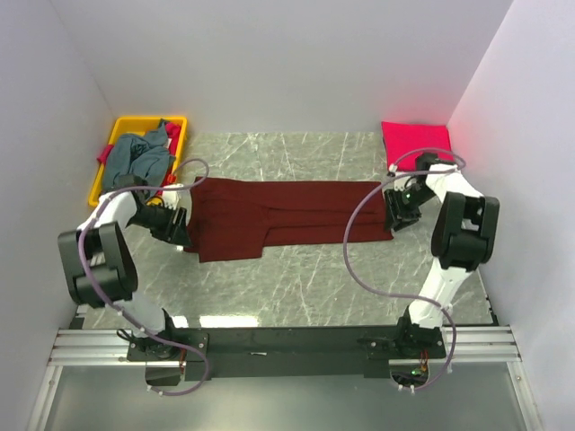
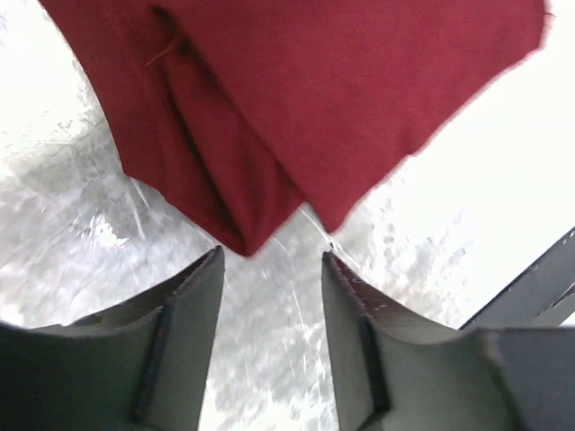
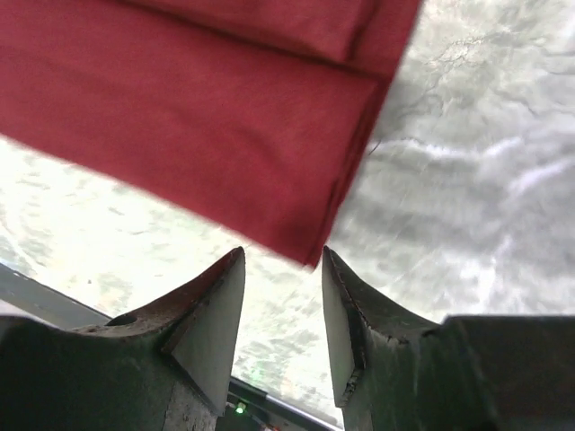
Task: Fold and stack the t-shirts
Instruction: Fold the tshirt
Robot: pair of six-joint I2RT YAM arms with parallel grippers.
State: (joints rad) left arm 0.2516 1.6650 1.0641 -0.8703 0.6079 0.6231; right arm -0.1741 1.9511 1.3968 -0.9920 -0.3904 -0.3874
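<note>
My left pincer (image 2: 272, 257) and right pincer (image 3: 283, 254) are both released, jaws apart and holding nothing, just off the 2 ends of the dark maroon t-shirt (image 1: 278, 215), which lies folded in a long strip across the desk (image 1: 296, 278). The bright pink-red t-shirt (image 1: 415, 142) lies folded at the far right corner. The grey-blue t-shirt (image 1: 144, 157) is heaped in the yellow bin (image 1: 126, 126) at far left.

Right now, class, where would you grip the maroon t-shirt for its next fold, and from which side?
Probably its two end corners. The maroon t-shirt lies flat as a long folded band, so the open left gripper comes from the left end, the open right gripper from the right, each pinching the stacked layers at the corner just ahead.
</note>
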